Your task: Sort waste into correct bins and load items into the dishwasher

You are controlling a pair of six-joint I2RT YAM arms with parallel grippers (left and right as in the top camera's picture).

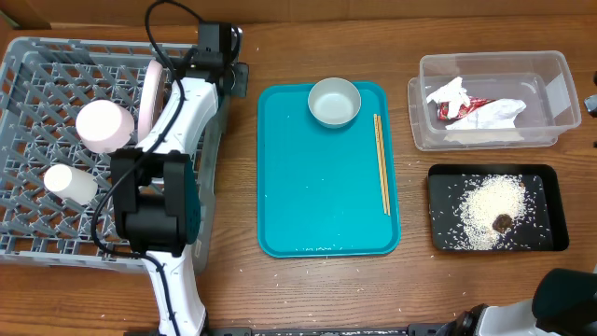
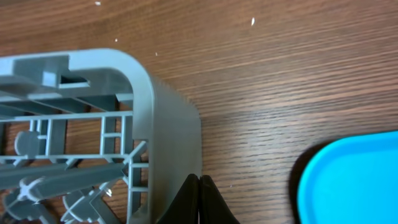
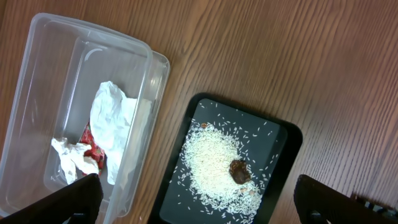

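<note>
1. The left arm (image 1: 177, 112) rises closest to the overhead lens. Its left gripper (image 2: 199, 186) has the jaws clenched tight together on nothing, above bare tabletop (image 2: 280, 81) just beside the outer corner of the dishwasher crate (image 1: 37, 84).
2. Inside the grey lattice crate a pale pink plate (image 1: 149, 89) stands on edge near the right wall. A pinkish-white bowl (image 1: 103, 124) sits beside it, and a small white cup (image 1: 70, 184) lies closer to the front.
3. The teal tray (image 1: 317, 205) lies right of the crate. On it a pale grey-green bowl (image 1: 334, 101) sits upright at the far edge, and a pair of wooden chopsticks (image 1: 381, 163) lies along the right side.
4. The clear plastic tub (image 1: 550, 93) at the far right holds a crumpled white napkin (image 1: 452, 93) and a red foil wrapper (image 1: 457, 109) touching it.
5. The black tray (image 1: 550, 210), just in front of the tub, carries a heap of white rice (image 1: 485, 210) with a brown food scrap (image 1: 502, 223) on it.
6. The right gripper (image 3: 196, 186) hangs above the black tray, jaws released and spread wide, grasping nothing.
</note>
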